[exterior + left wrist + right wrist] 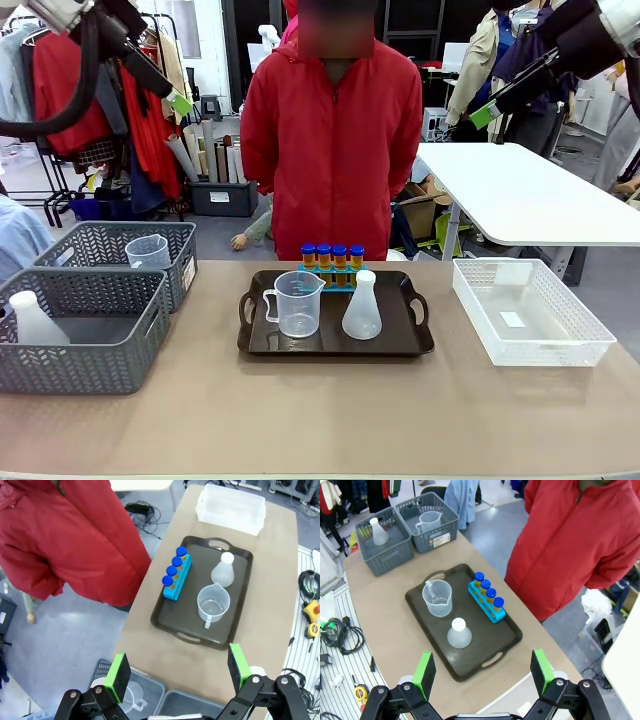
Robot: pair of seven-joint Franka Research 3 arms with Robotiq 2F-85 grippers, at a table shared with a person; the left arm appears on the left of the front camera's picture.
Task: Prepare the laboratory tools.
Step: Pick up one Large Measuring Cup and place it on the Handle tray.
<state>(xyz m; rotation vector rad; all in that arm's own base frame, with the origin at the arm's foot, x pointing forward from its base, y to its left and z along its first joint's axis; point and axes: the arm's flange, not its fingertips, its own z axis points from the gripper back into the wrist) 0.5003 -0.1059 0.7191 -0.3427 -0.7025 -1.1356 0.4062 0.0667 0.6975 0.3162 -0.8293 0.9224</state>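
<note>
Jug (296, 303) & flask (361, 307) on tray (335, 345), well below both open jaws

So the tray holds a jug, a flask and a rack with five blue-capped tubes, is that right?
Not quite. The tray does hold the jug and flask, but the rack carries four blue-capped tubes, not five. The right wrist view shows the row of four most plainly.

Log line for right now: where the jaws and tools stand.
left gripper: jaws open, raised, holding nothing | right gripper: jaws open, raised, holding nothing | measuring jug, conical flask, tube rack: on dark tray
</note>
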